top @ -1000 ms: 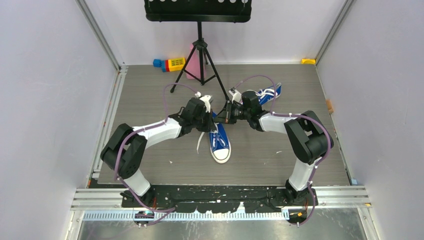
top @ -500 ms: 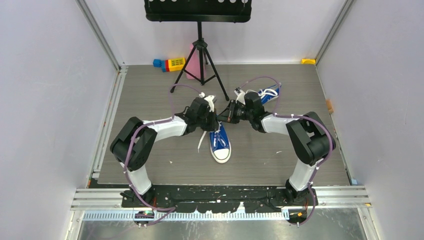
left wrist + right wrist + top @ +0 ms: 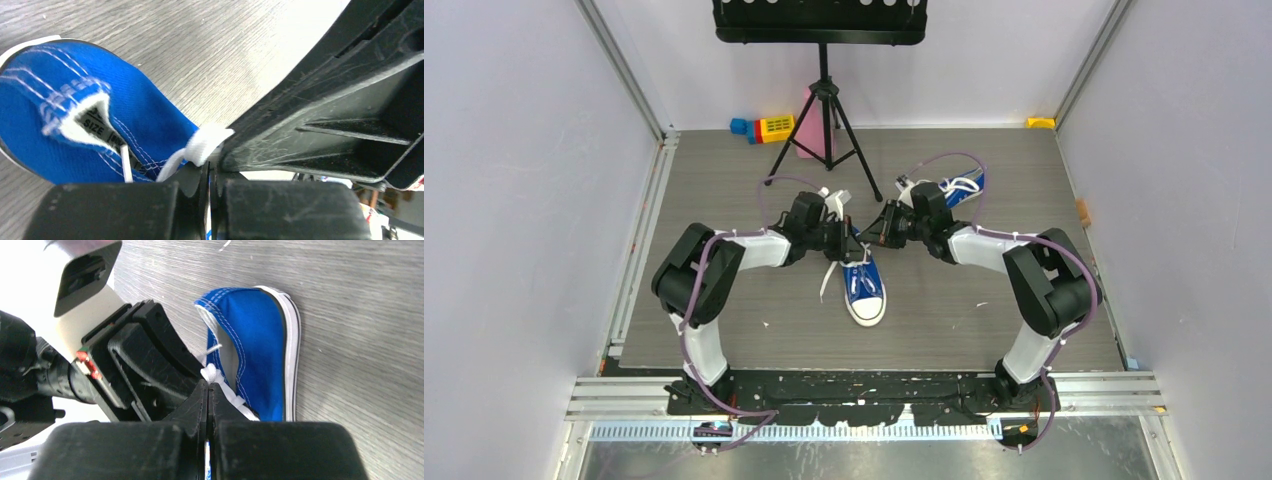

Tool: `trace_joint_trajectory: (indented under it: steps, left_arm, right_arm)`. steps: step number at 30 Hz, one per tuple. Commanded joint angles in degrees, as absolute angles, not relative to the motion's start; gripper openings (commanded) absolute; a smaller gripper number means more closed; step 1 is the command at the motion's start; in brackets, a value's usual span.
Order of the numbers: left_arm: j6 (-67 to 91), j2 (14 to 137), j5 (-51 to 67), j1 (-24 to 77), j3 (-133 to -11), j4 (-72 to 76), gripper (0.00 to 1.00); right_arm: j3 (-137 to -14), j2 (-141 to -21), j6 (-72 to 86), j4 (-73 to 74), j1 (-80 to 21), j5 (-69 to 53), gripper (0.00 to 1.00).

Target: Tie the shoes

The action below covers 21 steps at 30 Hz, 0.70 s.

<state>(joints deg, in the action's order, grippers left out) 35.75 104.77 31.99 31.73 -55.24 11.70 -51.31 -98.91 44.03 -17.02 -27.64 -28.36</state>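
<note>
The left gripper (image 3: 209, 175) has its two fingers pressed together on a white lace (image 3: 205, 145) of the blue shoe (image 3: 75, 115). The shoe lies on the grey wood-grain table (image 3: 200, 45), with a size label showing inside it. The right gripper (image 3: 227, 150), black and scratched, meets the same lace from the right.

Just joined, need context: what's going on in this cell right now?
Both arms are working on the near shoe mid-table. The left gripper and right gripper meet tip to tip over its far end, each shut on a bit of white lace. No finished bow shows; one lace end trails loose on the table left of the shoe. The second shoe lies beyond the right arm, no gripper on it.
</note>
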Motion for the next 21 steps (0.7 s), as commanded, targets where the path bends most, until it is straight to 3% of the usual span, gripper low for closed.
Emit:
trace_joint_trajectory:
  steps: [1,4,11,21]
  left_arm:
    - [42.58,109.13,43.46,30.07,-53.97,23.68,0.0]
    - [42.93,111.18,44.86,30.06,-54.55,24.14,0.0]
    - [40.16,110.98,43.71,29.97,-55.19,20.08,0.0]
    - [39.11,110.57,42.72,29.97,-55.27,18.74,0.0]
  right_arm:
    - [-54.17,-95.32,44.93,-12.31,-28.48,-25.72,0.04]
    - [-55.15,-95.26,44.63,-9.5,-28.48,-24.77,0.08]
    - [-57.18,-93.95,42.53,-3.25,-28.45,-23.16,0.4]
    - [-59.39,-92.02,38.53,7.51,-28.56,-20.21,0.45]
